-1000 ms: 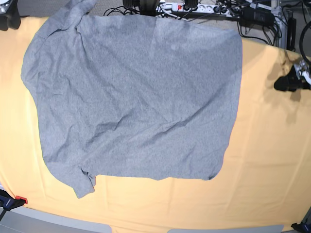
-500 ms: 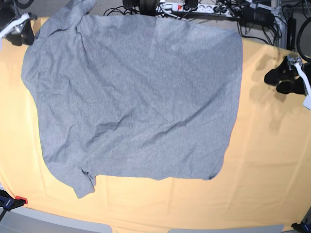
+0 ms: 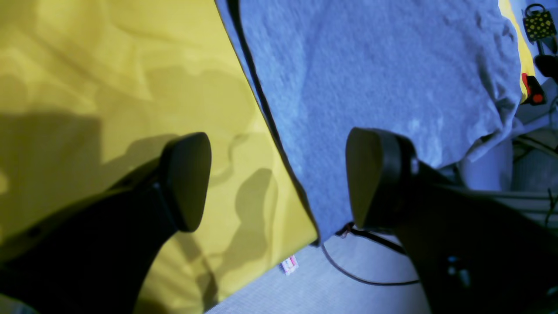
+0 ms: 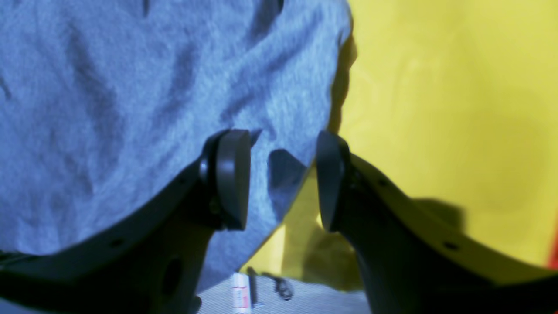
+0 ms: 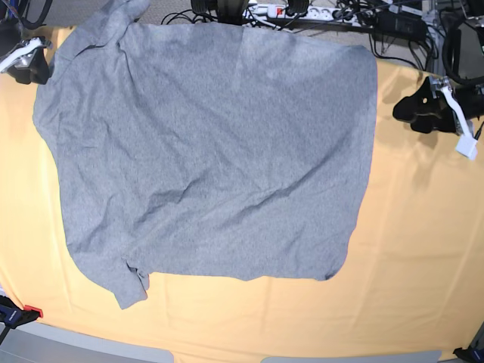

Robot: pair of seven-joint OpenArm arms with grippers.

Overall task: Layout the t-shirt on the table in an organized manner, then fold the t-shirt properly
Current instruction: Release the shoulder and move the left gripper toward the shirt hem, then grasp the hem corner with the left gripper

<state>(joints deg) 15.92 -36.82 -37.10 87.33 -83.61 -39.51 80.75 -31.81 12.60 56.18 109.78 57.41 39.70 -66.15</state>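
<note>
Yellow-orange worktop (image 5: 423, 249) is covered largely by the grey t-shirt (image 5: 212, 159), spread flat, plain side up. Left gripper (image 5: 412, 111) is held released beside the hem edge; right gripper (image 4: 279, 179) is parted, nothing grasped, over the sleeve edge.

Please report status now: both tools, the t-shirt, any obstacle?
Left tool open, empty, beside shirt. Right tool open, empty, at shirt's edge. T-shirt spread on table, wrinkled, unfolded. No obstacle seen.

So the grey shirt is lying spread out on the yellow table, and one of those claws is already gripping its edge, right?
Not quite. The shirt does lie spread on the table, but neither end effector grips it: the wrist views show the left and right ones open, holding nothing.
</note>
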